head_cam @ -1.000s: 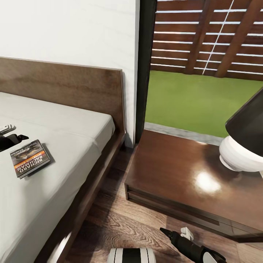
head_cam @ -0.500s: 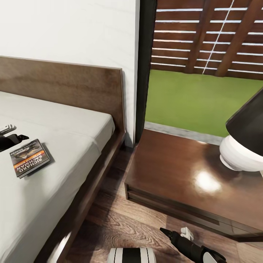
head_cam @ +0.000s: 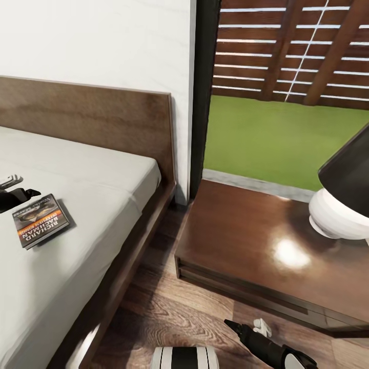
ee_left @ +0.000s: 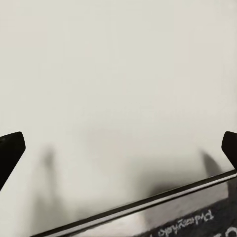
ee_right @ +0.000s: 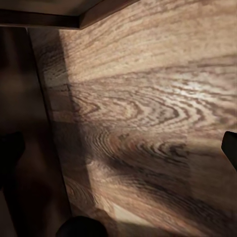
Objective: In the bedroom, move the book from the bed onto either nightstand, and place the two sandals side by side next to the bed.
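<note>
Book pickup in hand: left gripper [head_cam: 20, 193], jaws spread wide, sits just beside the book [head_cam: 41, 221] on the bed [head_cam: 102, 179]; next, closing on its edge; right gripper's [head_cam: 246, 328] state indeterminable.

From my head camera the room was evenly bright, daylight apparently coming through the window [head_cam: 287, 102]. A hard white glare sat on the glossy nightstand [head_cam: 241, 241] top, near the lamp [head_cam: 341, 205]. The book [head_cam: 41, 220] cast a short, soft shadow on the mattress [head_cam: 102, 189]. My left wrist picture was pale and hazy, with faint grey finger shadows. The right wrist picture was dimmer, the floor [ee_right: 148, 108] grain slightly blurred and dark at one edge.
</note>
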